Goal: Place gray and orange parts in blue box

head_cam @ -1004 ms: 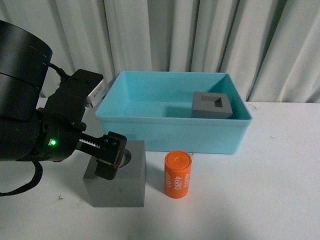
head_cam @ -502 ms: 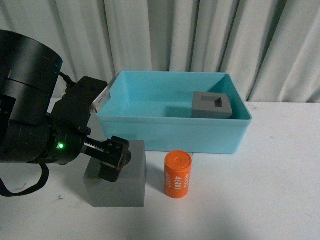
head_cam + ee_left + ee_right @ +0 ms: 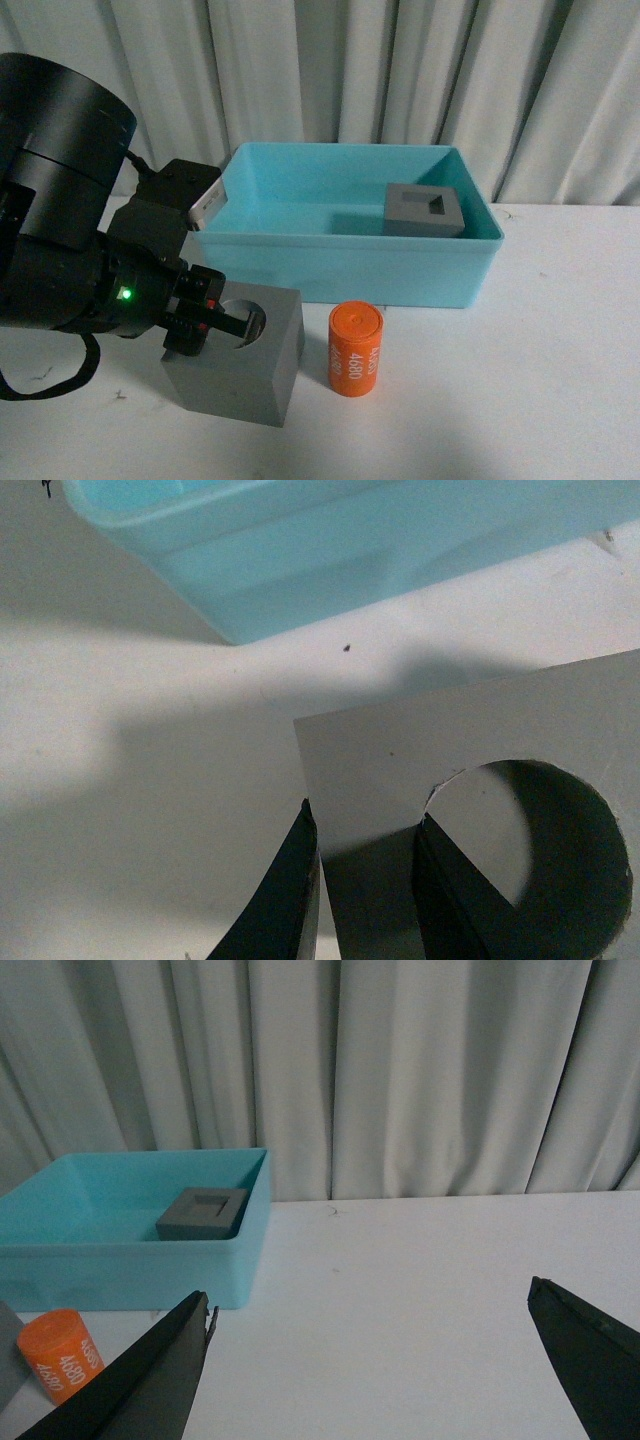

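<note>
My left gripper (image 3: 218, 322) is shut on the gray cube with the round hole (image 3: 235, 378). It pinches one wall, with one finger outside it and the other inside the hole. The cube is tilted, in front of the blue box (image 3: 340, 272). In the left wrist view the gripper (image 3: 365, 815) clamps the cube (image 3: 400, 760) beside the hole. The orange cylinder (image 3: 355, 350) stands upright right of the cube. The gray cube with the rectangular hole (image 3: 425, 210) lies inside the box at its right end. My right gripper (image 3: 370, 1360) hangs open over bare table, well right of the box (image 3: 120, 1270) and the cylinder (image 3: 62, 1354).
A white table (image 3: 530, 380) carries everything, with bare surface to the right of the cylinder and the box. Gray curtains (image 3: 400, 70) close off the back, directly behind the box.
The left gripper's fingers closed on the cube's wall. The cube, flat on the table before, now sits tilted and turned a little, raised on one side.
</note>
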`<act>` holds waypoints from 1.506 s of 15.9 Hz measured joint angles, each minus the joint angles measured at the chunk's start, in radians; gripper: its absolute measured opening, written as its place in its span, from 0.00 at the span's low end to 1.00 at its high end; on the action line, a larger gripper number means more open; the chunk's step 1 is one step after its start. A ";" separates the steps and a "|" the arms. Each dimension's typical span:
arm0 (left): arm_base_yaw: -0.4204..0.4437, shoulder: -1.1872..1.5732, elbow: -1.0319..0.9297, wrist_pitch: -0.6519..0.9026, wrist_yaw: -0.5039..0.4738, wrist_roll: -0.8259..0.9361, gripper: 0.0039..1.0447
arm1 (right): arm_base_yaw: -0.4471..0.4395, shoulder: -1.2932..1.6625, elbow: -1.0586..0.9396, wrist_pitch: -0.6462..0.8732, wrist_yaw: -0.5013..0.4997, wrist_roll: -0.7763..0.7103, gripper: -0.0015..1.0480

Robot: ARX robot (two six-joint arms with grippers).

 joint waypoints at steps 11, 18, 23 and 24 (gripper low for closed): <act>0.004 -0.053 0.496 -0.220 0.072 -0.018 0.20 | 0.000 0.000 0.000 0.000 0.000 0.000 0.94; 0.001 0.243 0.651 -0.170 -0.016 0.126 0.19 | 0.000 0.000 0.000 0.000 0.000 0.000 0.94; 0.035 0.307 0.661 -0.155 -0.039 0.159 0.19 | 0.000 0.000 0.000 0.000 0.000 0.000 0.94; 0.041 0.317 0.665 -0.150 -0.041 0.163 0.19 | 0.000 0.000 0.000 0.000 0.000 0.000 0.94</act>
